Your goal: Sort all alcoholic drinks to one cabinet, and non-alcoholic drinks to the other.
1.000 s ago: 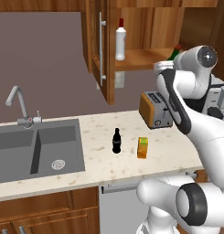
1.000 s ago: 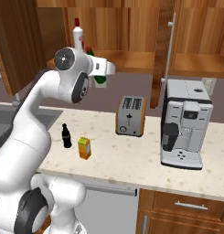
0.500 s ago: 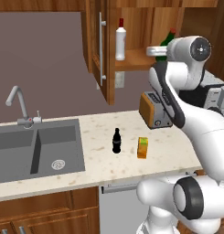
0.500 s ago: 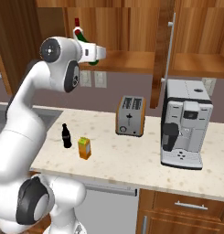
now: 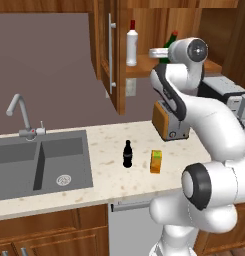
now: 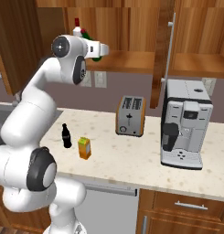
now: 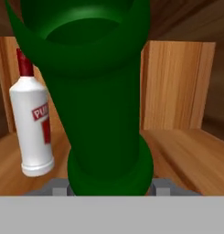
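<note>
Swinging up from the toaster side, the arm has carried the green bottle (image 7: 104,114) into the open cabinet. White bottle (image 5: 132,47) already stands on the shelf at left; the hand (image 7: 109,185) grasps the green one beside it, grouping alcohol. Cola bottle (image 5: 127,153) and juice carton (image 5: 155,161) wait on the surface (image 5: 119,185).

Rendered frames, even soft light, no glare. Base views clean and sharp; no visible shadows under cola bottle (image 5: 127,154) and carton (image 5: 155,161) on tabletop (image 5: 144,182). Cabinet interior (image 6: 131,27) darker at sides. Hand view: green bottle (image 7: 104,100) very close, looms large, stretched by perspective; white bottle (image 7: 33,123) behind, label slightly coarse.
</note>
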